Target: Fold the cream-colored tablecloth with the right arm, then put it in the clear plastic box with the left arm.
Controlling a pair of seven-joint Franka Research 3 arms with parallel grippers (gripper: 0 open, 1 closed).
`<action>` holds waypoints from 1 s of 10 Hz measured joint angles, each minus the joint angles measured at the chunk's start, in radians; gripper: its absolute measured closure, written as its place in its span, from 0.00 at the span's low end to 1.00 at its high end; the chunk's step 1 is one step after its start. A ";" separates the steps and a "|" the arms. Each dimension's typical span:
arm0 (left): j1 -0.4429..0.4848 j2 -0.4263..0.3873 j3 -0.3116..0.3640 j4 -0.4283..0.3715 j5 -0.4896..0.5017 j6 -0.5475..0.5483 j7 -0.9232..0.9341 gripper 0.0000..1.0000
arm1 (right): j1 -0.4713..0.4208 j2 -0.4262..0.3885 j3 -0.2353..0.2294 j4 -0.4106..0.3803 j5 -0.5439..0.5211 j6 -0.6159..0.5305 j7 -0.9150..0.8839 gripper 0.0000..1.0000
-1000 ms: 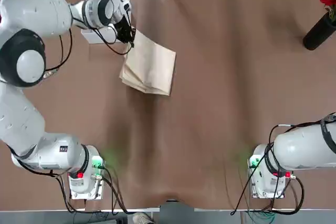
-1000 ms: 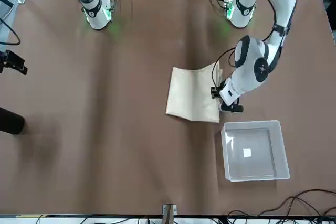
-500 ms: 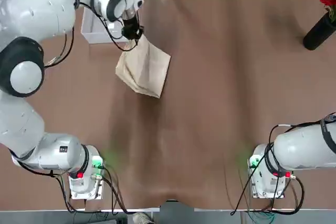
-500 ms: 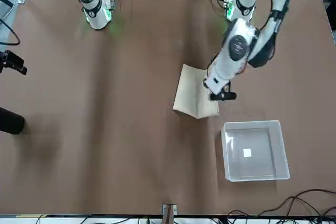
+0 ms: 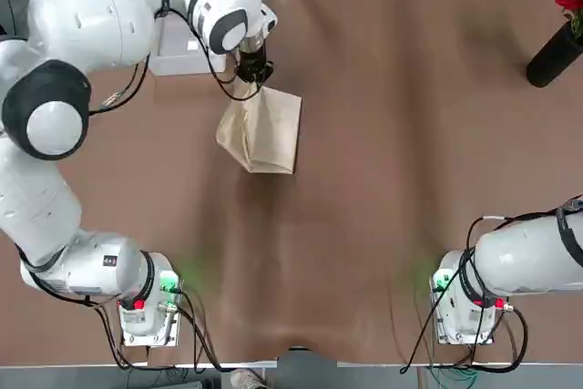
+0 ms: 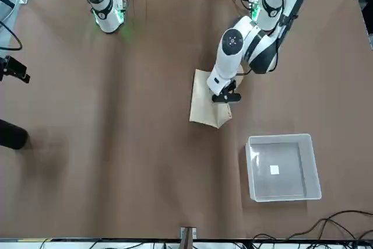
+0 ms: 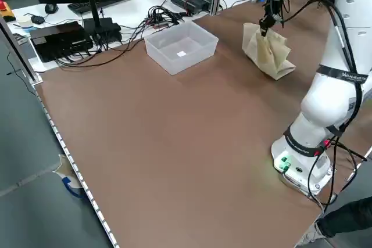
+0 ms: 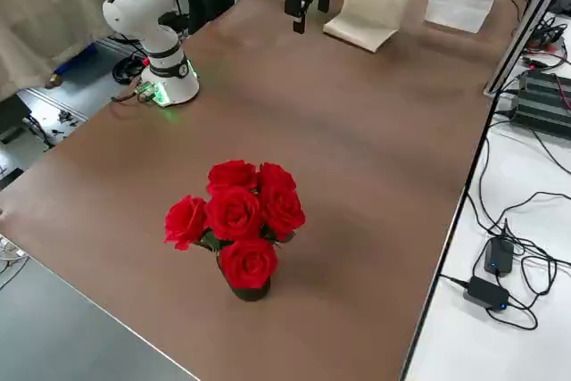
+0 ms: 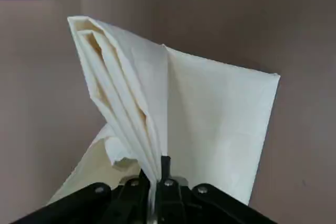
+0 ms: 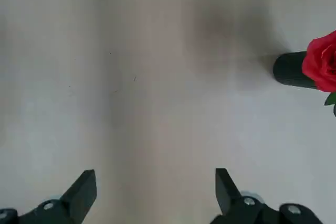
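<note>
The cream-colored tablecloth (image 5: 264, 130) hangs by its layered edge, pinched tight in the left gripper (image 5: 254, 76)

Soft matt cream-colored tablecloth (image 5: 264, 128), translucent smooth clear plastic box (image 6: 282, 167), glossy white left arm (image 5: 100, 20)

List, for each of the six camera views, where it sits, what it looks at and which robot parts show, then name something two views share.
Top: overhead; both arms, left gripper pinching the cream-colored tablecloth.
Front: across the table; left arm, clear plastic box.
Left side: raised; left arm, box, cloth.
Right side: raised; roses nearest.
Left wrist: own shut fingers on cloth.
Right wrist: open right gripper, table with a rose in a black vase.
Shared: top and front both show the cloth.
</note>
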 joint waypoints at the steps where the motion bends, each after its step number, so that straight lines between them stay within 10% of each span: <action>1: -0.022 0.039 -0.001 0.030 0.025 0.000 -0.025 0.93 | 0.001 0.000 0.000 0.000 0.000 0.000 0.000 0.00; 10: -0.187 0.351 -0.002 0.294 0.126 0.003 -0.149 0.93 | 0.003 0.000 0.000 -0.003 0.002 0.000 0.000 0.00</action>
